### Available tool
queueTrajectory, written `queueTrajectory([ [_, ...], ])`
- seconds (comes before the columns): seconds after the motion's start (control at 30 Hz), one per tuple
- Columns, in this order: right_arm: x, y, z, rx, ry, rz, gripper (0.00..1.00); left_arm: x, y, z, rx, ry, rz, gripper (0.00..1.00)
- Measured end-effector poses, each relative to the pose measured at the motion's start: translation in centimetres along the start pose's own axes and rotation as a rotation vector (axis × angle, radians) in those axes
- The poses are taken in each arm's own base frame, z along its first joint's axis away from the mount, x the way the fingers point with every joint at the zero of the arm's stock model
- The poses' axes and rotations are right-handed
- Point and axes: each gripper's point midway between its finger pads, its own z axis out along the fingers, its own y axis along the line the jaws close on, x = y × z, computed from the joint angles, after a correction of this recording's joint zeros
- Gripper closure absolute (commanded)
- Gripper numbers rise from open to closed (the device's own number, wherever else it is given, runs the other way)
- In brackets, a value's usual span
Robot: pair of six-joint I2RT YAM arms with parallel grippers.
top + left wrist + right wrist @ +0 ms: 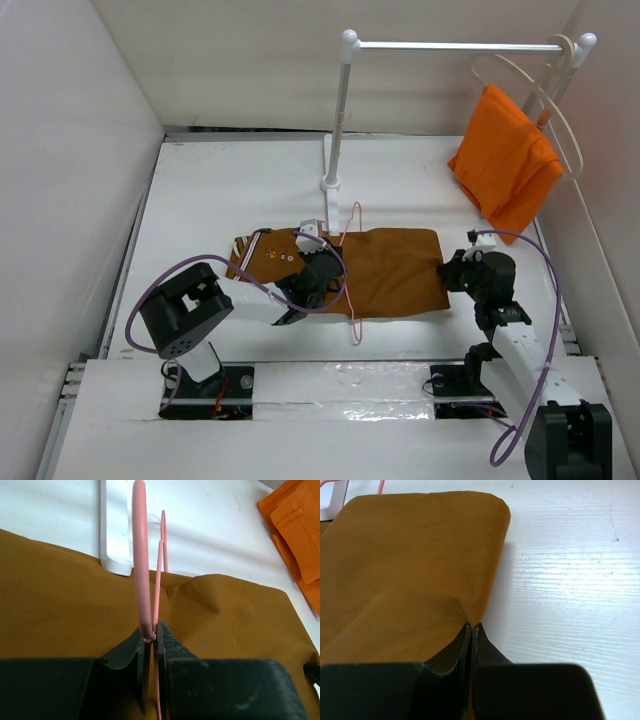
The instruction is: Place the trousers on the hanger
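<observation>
The left gripper (152, 632) clamps the thin pink wire hanger (141, 555) across the long ochre-brown fabric trousers (390, 270) lying on the white table (230, 180), and the right gripper (472, 627), pinching their right-hand edge, likely needs to pull them further through the hanger next.

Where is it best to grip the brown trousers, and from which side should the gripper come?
Pinch the leg-end edge of the trousers, coming low from the right. The cloth lies flat on the table, so its free edge is likely easiest to pinch; the right gripper is shut on it.
</observation>
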Motion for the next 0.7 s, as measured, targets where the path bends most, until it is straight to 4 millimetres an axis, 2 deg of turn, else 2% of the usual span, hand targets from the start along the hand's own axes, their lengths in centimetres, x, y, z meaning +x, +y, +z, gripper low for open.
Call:
queueTrajectory([
  [0.23,-0.6,-0.2,0.1,-0.003,-0.011,0.010,1.00,-0.2,0.8,-0.2,-0.036,-0.004,0.026,1.00],
  [0.53,-2.9,-1.2,-0.3,0.020,-0.061,0.008,1.00,-0.2,0.9,-0.6,-0.043,0.003,0.041,1.00],
  [0.7,-2.9,-1.7,-0.4,0.034,-0.057,0.004,1.00,-0.3,1.0,-0.8,-0.066,-0.005,0.044,1.00],
])
